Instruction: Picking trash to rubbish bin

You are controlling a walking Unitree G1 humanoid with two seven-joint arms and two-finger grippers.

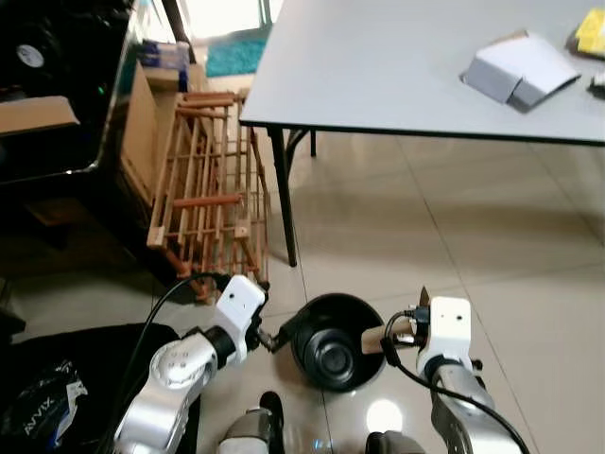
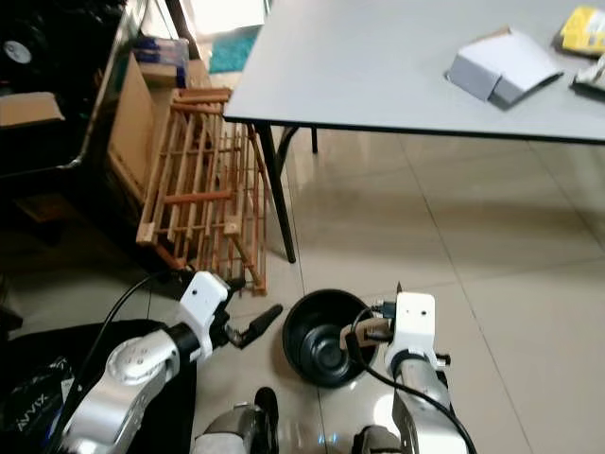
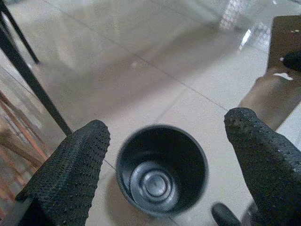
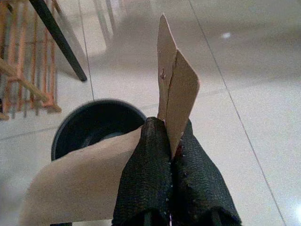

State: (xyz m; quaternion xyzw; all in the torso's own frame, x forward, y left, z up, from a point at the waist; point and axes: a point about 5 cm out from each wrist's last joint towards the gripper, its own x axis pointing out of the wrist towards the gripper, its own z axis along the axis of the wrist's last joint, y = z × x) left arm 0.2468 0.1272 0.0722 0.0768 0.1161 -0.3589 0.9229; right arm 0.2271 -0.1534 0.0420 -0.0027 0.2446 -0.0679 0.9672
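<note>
A round black rubbish bin [image 1: 333,342] stands on the tiled floor between my two arms, with nothing visible inside [image 3: 160,172]. My right gripper [image 4: 170,141] is shut on a piece of brown cardboard [image 4: 171,89], held at the bin's right rim [image 1: 378,339]. The cardboard curls down toward the bin's mouth [image 4: 94,127]. My left gripper [image 1: 274,339] is open at the bin's left rim, its black fingers [image 3: 70,169] spread on either side of the bin in the left wrist view.
A grey table [image 1: 397,66] stands ahead with a flattened white box [image 1: 518,71] and yellow item [image 1: 591,33] on it. Its black leg [image 1: 281,194] is just beyond the bin. A wooden rack [image 1: 203,184] leans at the left. A black bag [image 1: 47,392] lies near left.
</note>
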